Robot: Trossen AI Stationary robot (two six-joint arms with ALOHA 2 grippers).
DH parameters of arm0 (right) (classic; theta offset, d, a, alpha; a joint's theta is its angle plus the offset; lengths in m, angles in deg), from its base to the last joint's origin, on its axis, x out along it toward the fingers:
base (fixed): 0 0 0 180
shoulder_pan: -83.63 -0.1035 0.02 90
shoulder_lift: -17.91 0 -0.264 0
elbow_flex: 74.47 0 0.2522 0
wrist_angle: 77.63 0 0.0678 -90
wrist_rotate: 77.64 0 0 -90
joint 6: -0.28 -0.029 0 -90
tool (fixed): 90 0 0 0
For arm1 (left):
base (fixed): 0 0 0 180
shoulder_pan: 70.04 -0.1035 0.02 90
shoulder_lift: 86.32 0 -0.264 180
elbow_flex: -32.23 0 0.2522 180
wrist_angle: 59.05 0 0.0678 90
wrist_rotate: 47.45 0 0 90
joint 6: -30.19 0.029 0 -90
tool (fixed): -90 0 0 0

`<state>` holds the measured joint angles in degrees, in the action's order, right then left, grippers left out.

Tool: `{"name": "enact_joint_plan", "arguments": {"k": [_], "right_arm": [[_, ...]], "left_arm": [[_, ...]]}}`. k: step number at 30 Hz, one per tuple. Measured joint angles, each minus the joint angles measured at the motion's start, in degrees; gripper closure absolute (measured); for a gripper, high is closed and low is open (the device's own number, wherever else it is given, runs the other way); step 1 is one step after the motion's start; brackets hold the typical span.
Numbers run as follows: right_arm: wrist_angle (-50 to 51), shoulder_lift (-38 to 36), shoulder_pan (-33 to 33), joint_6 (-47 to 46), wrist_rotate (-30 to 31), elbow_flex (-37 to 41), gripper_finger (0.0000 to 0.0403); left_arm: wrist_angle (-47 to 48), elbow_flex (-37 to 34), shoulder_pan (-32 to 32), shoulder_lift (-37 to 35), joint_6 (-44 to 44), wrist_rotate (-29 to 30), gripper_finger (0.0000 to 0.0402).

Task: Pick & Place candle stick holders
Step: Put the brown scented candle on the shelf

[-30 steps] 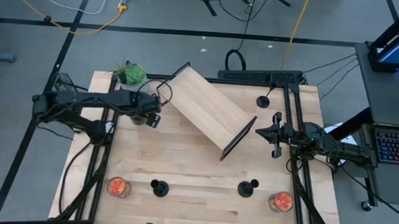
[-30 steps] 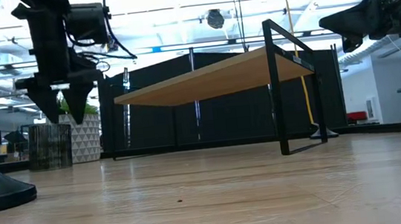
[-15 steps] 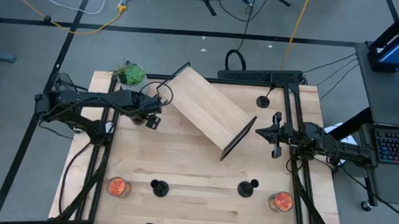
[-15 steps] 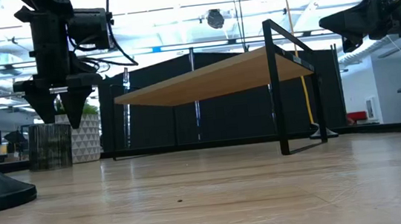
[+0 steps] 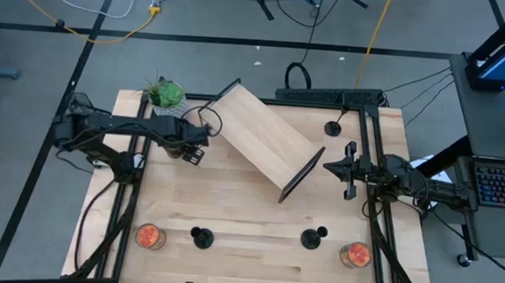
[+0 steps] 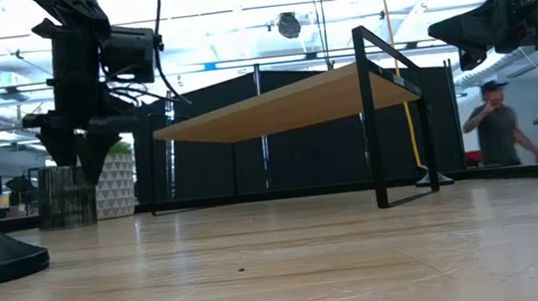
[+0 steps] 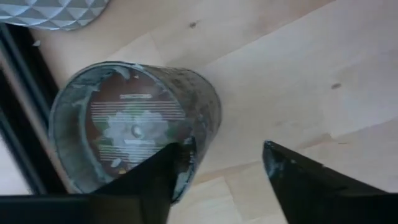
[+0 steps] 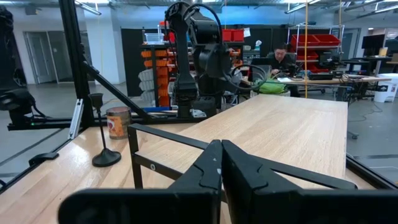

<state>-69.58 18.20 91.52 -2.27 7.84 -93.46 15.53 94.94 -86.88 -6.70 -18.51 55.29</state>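
Note:
Three black candle stick holders stand on their round bases on the wooden table: one near the front left (image 5: 201, 238), one near the front right (image 5: 312, 239), one at the far right (image 5: 333, 127). One also shows in the right wrist view (image 8: 104, 155). My left gripper (image 7: 217, 165) is open at the table's far left, pointing down over a grey glass jar (image 7: 134, 127), far from the holders. My right gripper (image 8: 221, 155) is shut and empty, raised at the table's right side (image 5: 349, 170). My left gripper has one finger (image 7: 158, 177) in front of the grey jar's rim (image 7: 186, 146) and the other over bare table. I cannot tell whether the finger touches the jar.
A wooden shelf on a black frame (image 5: 265, 147) stands aslant in the middle far part of the table. A potted plant (image 5: 163, 94) is at the far left. Two orange-filled jars (image 5: 147, 236) (image 5: 355, 254) stand near the front corners. A person (image 6: 495, 132) is in the room behind.
My left gripper has sunk a little toward the grey jar and turned somewhat about its wrist. A person has come into view in the room behind the table.

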Motion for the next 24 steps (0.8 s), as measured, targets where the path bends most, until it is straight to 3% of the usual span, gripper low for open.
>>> {"name": "enact_joint_plan", "arguments": {"k": [14, 24], "right_arm": [[0.00, -0.01, 0.01, -0.02, 0.00, 0.00, 0.0403], [0.05, 0.00, 0.00, -0.01, 0.00, 0.00, 0.0403]], "left_arm": [[-0.84, 0.08, 0.02, 0.05, -2.64, 0.84, 0.0386], [-0.48, -0.05, -0.02, 0.15, -1.28, -0.11, 0.0396]]}}
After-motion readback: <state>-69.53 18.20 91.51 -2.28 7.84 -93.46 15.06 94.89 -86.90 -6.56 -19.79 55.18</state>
